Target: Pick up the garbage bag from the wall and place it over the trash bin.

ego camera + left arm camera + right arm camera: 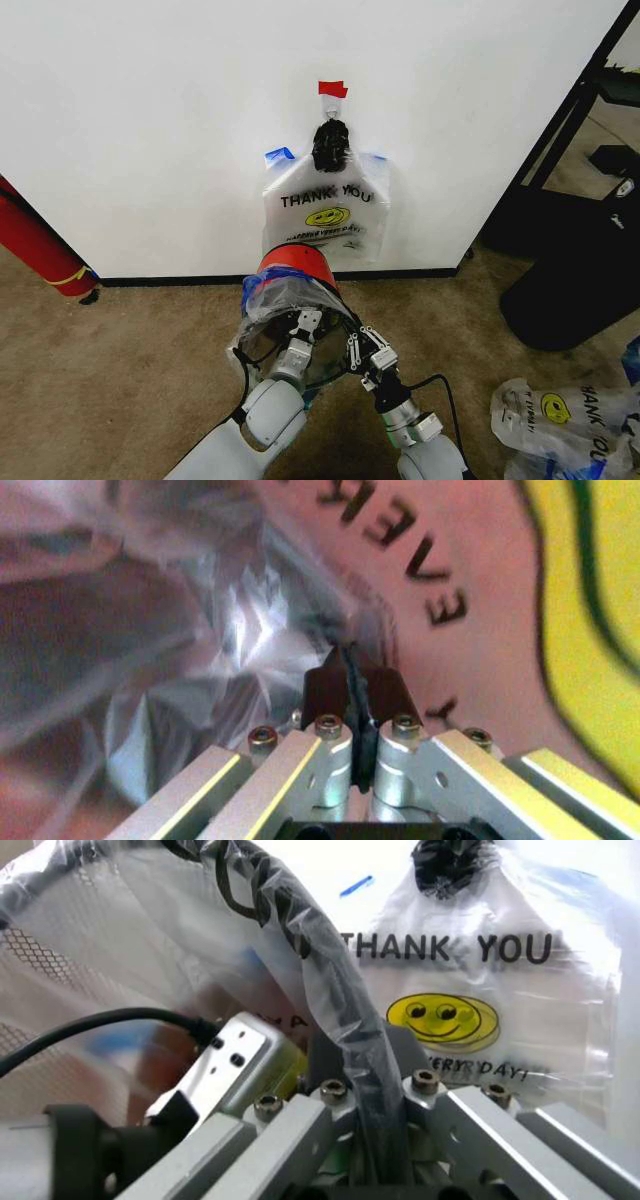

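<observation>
Clamped together on a garbage bag (250,622) film, left gripper (352,676) beside lettering "EVE". Pinching the bagged bin rim (300,937), right gripper (372,1065), jaws closed on it; trash bin (295,275) tilted below the wall (150,120). Hanging from the hook (331,145) under red tape (332,89), another bag (325,215) printed "THANK YOU".

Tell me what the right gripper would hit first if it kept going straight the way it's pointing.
Probably the trash bin's rim, bag-covered, which the right gripper already straddles. Farther along that line hangs another garbage bag on the wall; depth is unclear.
</observation>
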`<state>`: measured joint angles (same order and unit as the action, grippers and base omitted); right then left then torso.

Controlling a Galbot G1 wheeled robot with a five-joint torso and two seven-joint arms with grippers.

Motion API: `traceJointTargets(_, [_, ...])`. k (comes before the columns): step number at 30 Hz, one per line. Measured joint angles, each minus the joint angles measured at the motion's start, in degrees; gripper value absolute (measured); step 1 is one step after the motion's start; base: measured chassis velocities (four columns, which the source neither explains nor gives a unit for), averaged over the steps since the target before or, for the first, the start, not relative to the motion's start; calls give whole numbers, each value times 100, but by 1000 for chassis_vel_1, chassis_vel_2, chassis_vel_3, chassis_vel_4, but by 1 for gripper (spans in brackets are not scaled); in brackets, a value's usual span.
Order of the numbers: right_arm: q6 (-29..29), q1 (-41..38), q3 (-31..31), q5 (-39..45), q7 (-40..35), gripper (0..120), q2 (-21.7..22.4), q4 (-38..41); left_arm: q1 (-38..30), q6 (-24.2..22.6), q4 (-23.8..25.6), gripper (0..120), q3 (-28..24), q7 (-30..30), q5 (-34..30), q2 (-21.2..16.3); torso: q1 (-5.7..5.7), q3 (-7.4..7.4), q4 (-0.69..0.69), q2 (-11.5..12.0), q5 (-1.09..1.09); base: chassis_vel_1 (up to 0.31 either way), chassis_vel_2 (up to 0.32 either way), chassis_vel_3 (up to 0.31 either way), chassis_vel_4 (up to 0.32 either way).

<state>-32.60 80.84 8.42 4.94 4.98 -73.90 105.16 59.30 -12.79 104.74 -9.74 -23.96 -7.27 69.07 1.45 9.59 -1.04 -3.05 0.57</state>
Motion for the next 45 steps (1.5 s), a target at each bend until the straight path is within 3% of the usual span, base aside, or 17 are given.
traceJointTargets(15, [-10, 2, 2, 142, 25, 0, -48, -92, -94, 262, -81, 0, 71, 192, -155, 113, 0, 0, 0, 0, 0, 0, 0, 0, 0])
traceJointTargets(21, [115, -28, 19, 627, -34, 0, -60, -178, 87, 433, 21, 0, 110, 333, 2, -94, 0, 0, 0, 0, 1, 0, 0, 0, 0])
traceJointTargets(29, [549, -45, -66, 1504, -314, 0, -75, -153, 537, 508, 477, 0, 74, 425, 314, -279, 0, 0, 0, 0, 1, 0, 0, 0, 0])
traceJointTargets(35, [716, -129, -155, 1739, -484, 0, -210, -307, 971, 1458, 846, 0, 225, 1779, 559, -460, 0, 0, -1, 0, 1, 0, 0, 0, 0])
traceJointTargets(36, [716, -129, -155, 1739, -484, 0, -210, -307, 971, 1458, 846, 0, 225, 1779, 559, -460, 0, 0, -1, 0, 1, 0, 0, 0, 0])
traceJointTargets(40, [918, -150, -158, 2070, -536, 0, -214, -265, 1369, 1751, 1265, 0, 484, 2099, 807, -659, 0, 0, 1, 0, 1, 0, 0, 0, 0])
traceJointTargets(45, [1581, -70, 20, 3189, -810, 0, 138, 155, 1924, 1975, 2233, 13, 1200, 2278, 1090, -1157, 0, 0, 0, 0, 1, 0, 0, 0, 0])
